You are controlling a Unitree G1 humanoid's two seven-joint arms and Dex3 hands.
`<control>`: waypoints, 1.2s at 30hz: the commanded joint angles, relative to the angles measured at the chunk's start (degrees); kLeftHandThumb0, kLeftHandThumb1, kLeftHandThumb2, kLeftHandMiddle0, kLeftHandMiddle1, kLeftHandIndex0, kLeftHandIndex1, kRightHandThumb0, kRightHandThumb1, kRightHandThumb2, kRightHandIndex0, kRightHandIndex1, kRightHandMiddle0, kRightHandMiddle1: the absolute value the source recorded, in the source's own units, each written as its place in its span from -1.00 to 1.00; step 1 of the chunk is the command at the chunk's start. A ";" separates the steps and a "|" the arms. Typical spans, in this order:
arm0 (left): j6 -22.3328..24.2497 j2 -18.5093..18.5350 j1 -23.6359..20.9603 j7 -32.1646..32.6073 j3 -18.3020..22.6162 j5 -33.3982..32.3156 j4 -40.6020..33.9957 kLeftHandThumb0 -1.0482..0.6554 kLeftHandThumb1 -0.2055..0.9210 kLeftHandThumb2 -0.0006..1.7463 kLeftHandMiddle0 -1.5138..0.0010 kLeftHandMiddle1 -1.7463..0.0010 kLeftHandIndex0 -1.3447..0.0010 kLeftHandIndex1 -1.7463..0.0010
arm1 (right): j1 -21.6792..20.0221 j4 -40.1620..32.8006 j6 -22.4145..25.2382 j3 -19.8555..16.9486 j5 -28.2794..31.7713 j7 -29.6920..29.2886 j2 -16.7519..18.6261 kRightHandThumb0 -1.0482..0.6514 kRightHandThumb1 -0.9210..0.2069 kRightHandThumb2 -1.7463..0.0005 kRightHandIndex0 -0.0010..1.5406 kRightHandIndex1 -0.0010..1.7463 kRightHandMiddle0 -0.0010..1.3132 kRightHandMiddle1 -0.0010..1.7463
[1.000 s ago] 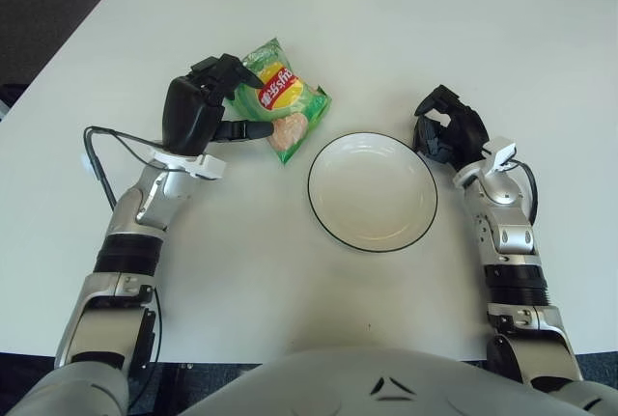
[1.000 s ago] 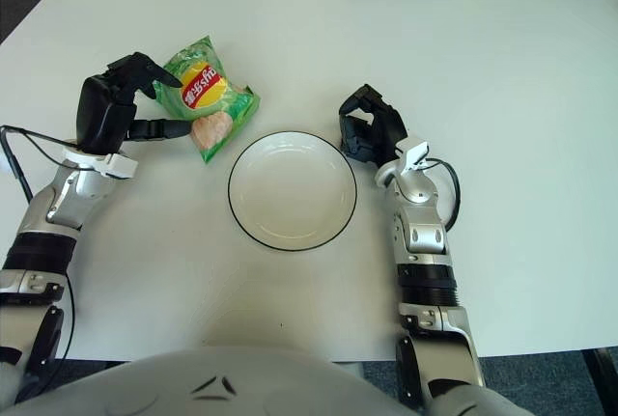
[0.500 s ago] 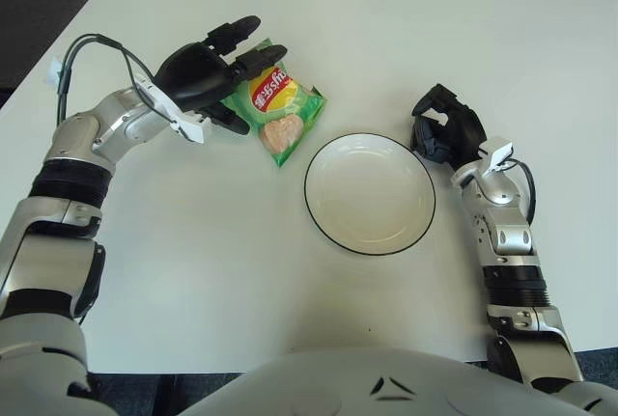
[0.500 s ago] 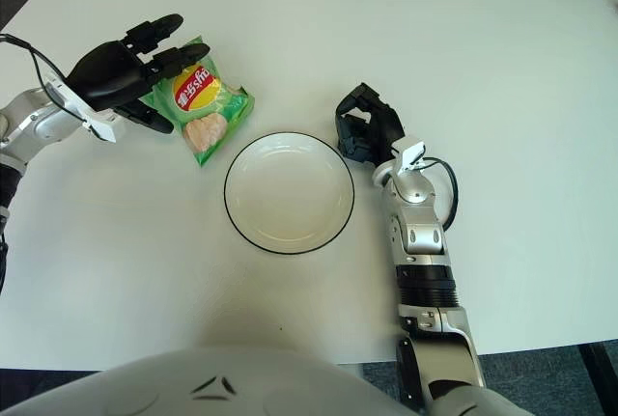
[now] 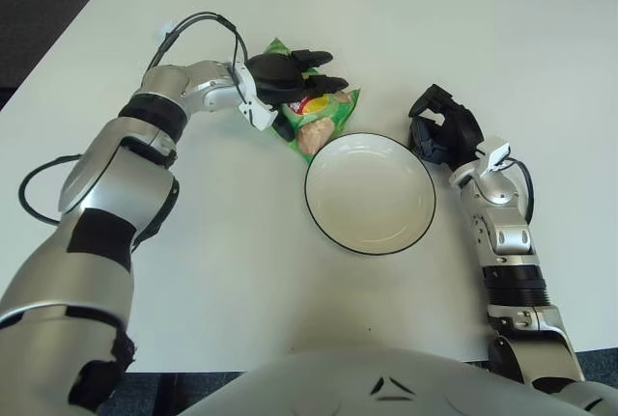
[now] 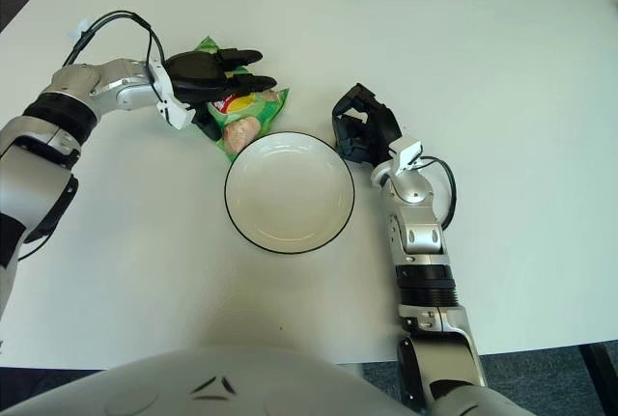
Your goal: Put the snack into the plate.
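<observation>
The green snack bag [image 5: 326, 117] with a red and yellow label lies just beyond the upper left rim of the white, black-rimmed plate [image 5: 370, 253]. My left hand [image 5: 293, 80] covers the bag's far half, fingers stretched over its top and the thumb tucked against its near left edge, not yet gripping it. Part of the bag is hidden under that hand. My right hand [image 5: 442, 132] shows beside the plate's right rim, fingers curled around nothing.
The white table [image 5: 241, 271] stretches wide on all sides, its far edge at the top of the view. A black cable [image 5: 193, 22] loops off my left forearm, which reaches in from the left.
My left arm has swung right and the hand has moved over the bag. The bag has shifted right and turned, now close to the plate's rim. The right hand stayed put.
</observation>
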 commanded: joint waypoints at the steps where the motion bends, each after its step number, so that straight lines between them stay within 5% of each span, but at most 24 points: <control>1: 1.33 0.84 0.90 6.20 -2.24 2.90 1.79 0.10 0.99 -0.81 0.38 -0.29 0.36 -0.25 | 5.70 4.42 3.08 1.02 -0.09 0.72 0.97 -0.26 -0.29 -0.20 0.28 1.00 -0.30 1.00; 4: 1.62 0.80 0.71 8.52 -3.45 3.62 3.20 0.19 1.00 -0.79 0.30 -0.47 0.31 -0.39 | 5.76 4.29 3.16 1.03 -0.08 0.79 0.91 -0.26 -0.27 -0.21 0.29 1.00 -0.29 1.00; 8: 2.61 0.93 0.21 10.62 -4.98 4.67 4.19 0.22 0.96 -0.76 0.25 -0.47 0.24 -0.46 | 5.76 4.16 3.31 1.03 -0.11 0.80 0.84 -0.26 -0.27 -0.22 0.29 1.00 -0.29 1.00; 13: 3.86 1.33 -0.28 10.15 -5.96 4.27 4.84 0.23 0.48 -0.23 0.14 -0.47 0.28 -0.70 | 5.69 4.10 3.50 1.04 -0.15 0.82 0.75 -0.26 -0.27 -0.22 0.30 1.00 -0.29 1.00; 21: 4.19 1.92 -0.47 6.94 -4.87 0.99 5.45 0.23 0.21 0.07 0.08 -0.55 0.32 -0.81 | 5.65 4.15 3.60 1.09 -0.27 0.97 0.49 -0.26 -0.27 -0.21 0.29 1.00 -0.29 1.00; 31: 7.16 2.96 1.52 7.99 -0.72 -4.24 2.95 0.23 0.03 0.30 0.06 -0.61 0.38 -0.98 | 5.59 4.32 3.53 1.15 -0.35 1.20 0.25 -0.26 -0.27 -0.21 0.29 1.00 -0.29 1.00; 36: 5.11 3.69 2.59 9.78 2.87 -7.74 -0.03 0.23 -0.03 0.34 0.01 -0.57 0.35 -1.00 | 5.56 4.46 3.44 1.19 -0.52 1.25 0.19 -0.26 -0.28 -0.21 0.28 1.00 -0.29 1.00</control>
